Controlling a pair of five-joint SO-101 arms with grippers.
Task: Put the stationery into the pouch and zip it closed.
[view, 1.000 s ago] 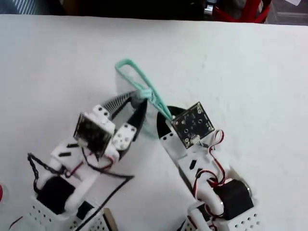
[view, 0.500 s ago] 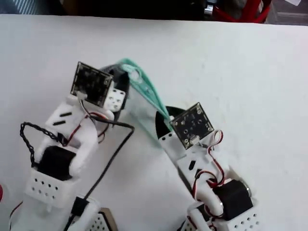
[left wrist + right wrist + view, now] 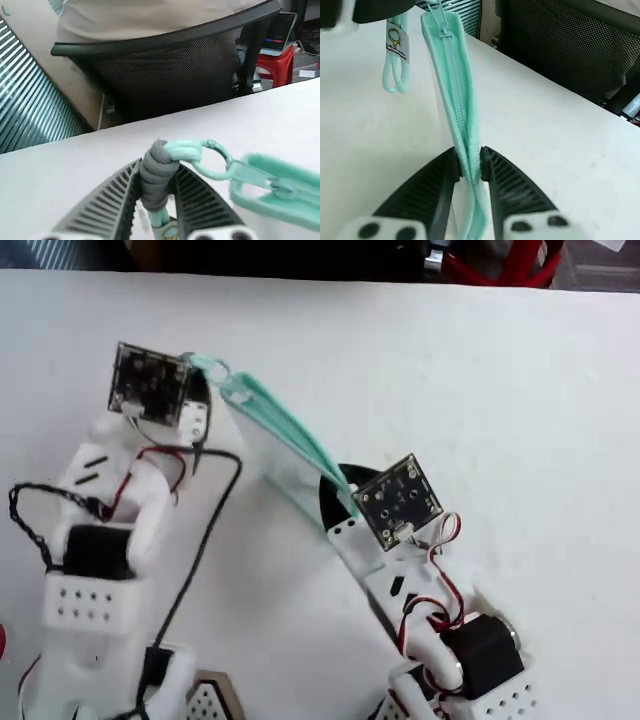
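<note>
The mint-green pouch (image 3: 285,445) hangs stretched in a straight line between the two arms. My left gripper (image 3: 198,375) (image 3: 157,167) is shut on the grey knot of the zipper cord (image 3: 156,172), which a ring (image 3: 216,159) links to the zipper pull (image 3: 250,176). At the pouch's other end my right gripper (image 3: 335,492) (image 3: 469,156) is shut on the fabric. In the right wrist view the zipper strip (image 3: 452,80) runs closed up to the slider, and a mint cord loop (image 3: 395,65) with a small label dangles beside it. No loose stationery is visible.
The white table (image 3: 480,390) has open room to the right and at the back. The left arm's black cable (image 3: 205,530) trails toward the front edge. A black mesh chair (image 3: 170,70) stands beyond the far edge, and a red stool (image 3: 500,265) at the back right.
The left arm has swung back and to the left, drawing the zipper pull with it. The pouch went from a bowed loop to a taut straight line. The right arm stayed put.
</note>
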